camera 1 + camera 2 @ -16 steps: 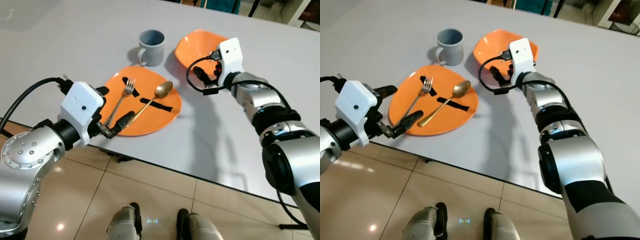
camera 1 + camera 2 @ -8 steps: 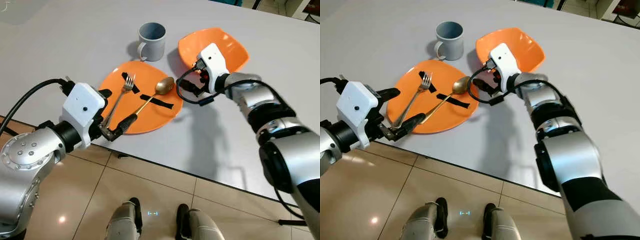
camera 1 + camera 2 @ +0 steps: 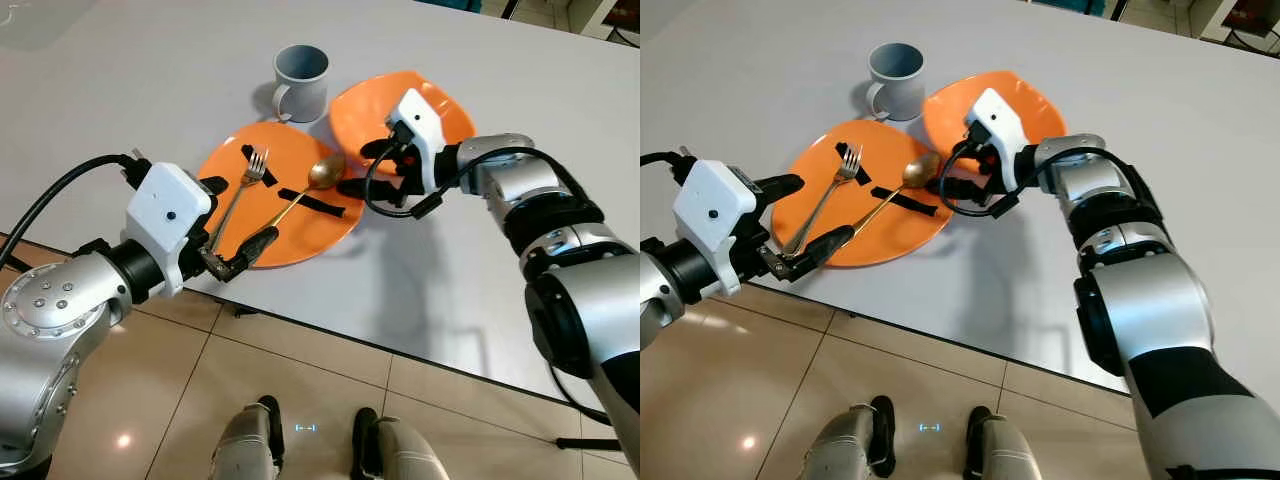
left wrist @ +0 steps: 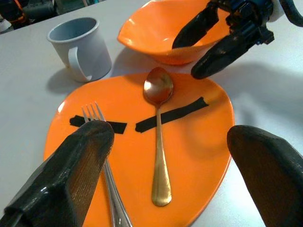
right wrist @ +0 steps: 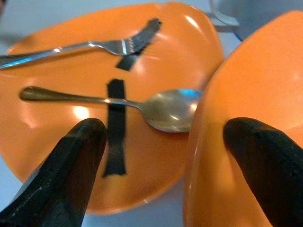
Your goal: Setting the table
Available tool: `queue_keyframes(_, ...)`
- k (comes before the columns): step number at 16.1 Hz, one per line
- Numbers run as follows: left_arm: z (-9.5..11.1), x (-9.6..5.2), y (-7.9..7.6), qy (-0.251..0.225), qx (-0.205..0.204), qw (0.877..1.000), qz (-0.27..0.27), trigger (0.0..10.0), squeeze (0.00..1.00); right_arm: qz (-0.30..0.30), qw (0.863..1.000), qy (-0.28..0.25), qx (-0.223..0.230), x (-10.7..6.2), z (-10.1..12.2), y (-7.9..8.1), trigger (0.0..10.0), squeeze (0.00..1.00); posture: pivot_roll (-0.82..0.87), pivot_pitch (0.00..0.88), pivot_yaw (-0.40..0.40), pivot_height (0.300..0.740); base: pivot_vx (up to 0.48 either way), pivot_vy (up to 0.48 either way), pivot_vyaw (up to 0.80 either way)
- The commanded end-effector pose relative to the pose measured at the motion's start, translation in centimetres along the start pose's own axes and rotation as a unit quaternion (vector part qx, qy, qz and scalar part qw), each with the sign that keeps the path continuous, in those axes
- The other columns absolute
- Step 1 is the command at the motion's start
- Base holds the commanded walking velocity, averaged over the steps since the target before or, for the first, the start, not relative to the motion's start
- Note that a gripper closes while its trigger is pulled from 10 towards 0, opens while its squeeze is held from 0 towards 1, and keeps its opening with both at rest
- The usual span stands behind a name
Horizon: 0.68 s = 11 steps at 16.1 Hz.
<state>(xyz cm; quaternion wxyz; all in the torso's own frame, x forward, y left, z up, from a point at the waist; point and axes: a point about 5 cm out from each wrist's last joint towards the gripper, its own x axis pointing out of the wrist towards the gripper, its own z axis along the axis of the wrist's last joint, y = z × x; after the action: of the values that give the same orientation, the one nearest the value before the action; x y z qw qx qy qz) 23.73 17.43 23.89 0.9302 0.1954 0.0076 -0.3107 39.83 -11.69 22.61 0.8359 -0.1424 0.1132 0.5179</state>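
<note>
The left wrist view shows the right gripper [image 4: 208, 45] with its two black fingers spread over the near rim of the orange bowl [image 4: 156, 28], one finger inside the bowl and one outside, not yet pinched onto it as far as can be told. The bowl's near edge sits close against the far corner of the orange plate [image 3: 300, 215], and whether it overlaps the plate or just touches it cannot be told. The left gripper [image 3: 232, 225] hovers at the plate's near edge with its fingers parted, straddling the handle ends of the fork [image 3: 240, 195] and the gold spoon [image 3: 300, 195], gripping neither. Both utensils lie on the plate across strips of black tape [image 3: 320, 205]. The grey mug [image 3: 300, 82] stands upright on the white table [image 3: 150, 60], just behind the plate and beside the bowl. Judged from this, the setting is only partly arranged: the dishes are gathered together, but fork and spoon probably have yet to be laid beside the plate, and the bowl placed.
</note>
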Motion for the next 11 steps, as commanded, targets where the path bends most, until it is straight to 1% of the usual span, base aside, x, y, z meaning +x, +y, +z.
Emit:
queue_keyframes(1, 0.3, -0.1, -0.3, -0.002, 0.009, 1.0, -0.01, 10.0, 0.0, 0.008, 1.0, -0.015, -0.009, 0.0, 1.0, 0.0, 10.0, 0.91, 0.2, 0.251, -0.038, 0.74, 0.0, 0.0, 0.0)
queue_keyframes(2, 0.4, 0.0, -0.2, -0.004, 0.01, 1.0, -0.008, 10.0, 0.0, 0.007, 1.0, -0.028, -0.005, 0.0, 1.3, 0.0, 10.0, 0.9, 0.2, 0.246, -0.038, 0.74, 0.0, 0.0, 0.0)
queue_keyframes(3, 0.4, 0.1, -0.1, -0.005, 0.011, 1.0, -0.004, 10.0, 0.0, -0.005, 0.999, -0.043, -0.004, -0.1, 1.7, -0.2, 10.0, 0.87, 0.2, 0.243, -0.039, 0.74, 0.0, 0.0, 0.0)
queue_keyframes(4, 0.3, 0.4, 0.2, -0.006, 0.015, 1.0, 0.012, 10.0, 0.0, -0.061, 0.995, -0.079, -0.02, -0.7, 2.9, -1.0, 10.0, 0.0, 0.19, 0.23, -0.04, 0.74, 0.0, 0.0, 0.0)
queue_keyframes(6, 0.2, 0.6, 0.4, -0.006, 0.014, 1.0, 0.026, 10.0, 0.0, -0.086, 0.99, -0.106, -0.022, -1.2, 3.6, -1.5, 10.0, 0.0, 0.19, 0.228, -0.04, 0.74, 0.0, 0.0, 0.0)
queue_keyframes(7, 0.1, 1.2, 0.7, -0.01, 0.015, 0.999, 0.049, 10.0, 0.0, -0.123, 0.982, -0.136, -0.038, -2.1, 4.4, -2.1, 10.0, 0.0, 0.18, 0.203, -0.045, 0.74, 0.0, 0.0, 0.0)
queue_keyframes(8, 0.2, 2.0, 0.9, -0.022, 0.006, 0.996, 0.09, 10.0, 0.0, -0.158, 0.969, -0.183, -0.047, -3.5, 5.6, -2.7, 10.0, 0.0, 0.17, 0.197, -0.047, 0.74, 0.0, 0.0, 0.0)
queue_keyframes(9, 0.3, 2.3, 1.0, -0.032, -0.001, 0.994, 0.104, 10.0, 0.0, -0.171, 0.962, -0.208, -0.042, -4.0, 6.1, -2.9, 10.0, 0.0, 0.15, 0.184, -0.042, 0.74, 0.0, 0.0, 0.0)
queue_keyframes(11, 0.1, 3.0, 0.7, -0.044, -0.02, 0.991, 0.126, 10.0, 0.0, -0.224, 0.945, -0.239, -0.007, -5.0, 5.9, -3.5, 10.0, 0.0, 0.12, 0.162, -0.038, 0.74, 0.0, 0.0, 0.0)
